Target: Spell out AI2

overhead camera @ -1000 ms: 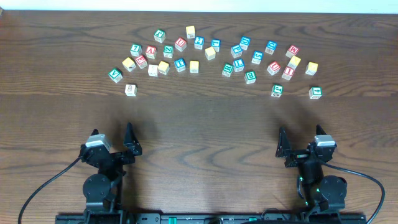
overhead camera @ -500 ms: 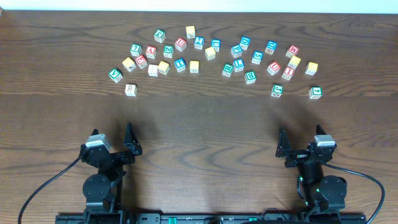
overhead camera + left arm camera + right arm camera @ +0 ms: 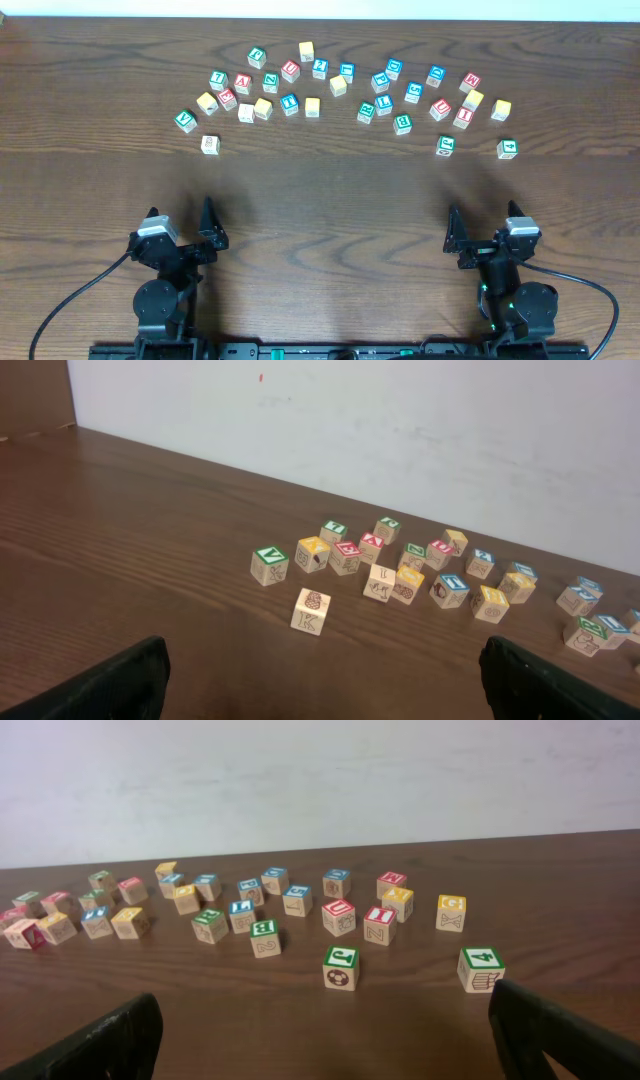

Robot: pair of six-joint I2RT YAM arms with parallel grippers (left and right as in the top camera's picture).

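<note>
The left gripper [image 3: 180, 225] and right gripper [image 3: 482, 230] stood spread wide, holding nothing. The A cube [image 3: 242, 83] sat in the cluster's left part, the I cube [image 3: 462, 117] at its right, and the 2 cube [image 3: 320, 68], probably, between. The left gripper would best descend straight on A, fingers clear of close neighbours.

I count thirty-one small lettered blocks [image 3: 312, 107] on one wooden table [image 3: 320, 200]. Among them I see one red A block [image 3: 242, 84], one red I block [image 3: 463, 117] and one blue 2 block [image 3: 320, 68]. I have two grippers: my left gripper [image 3: 322, 660] and my right gripper [image 3: 322, 1010].
</note>
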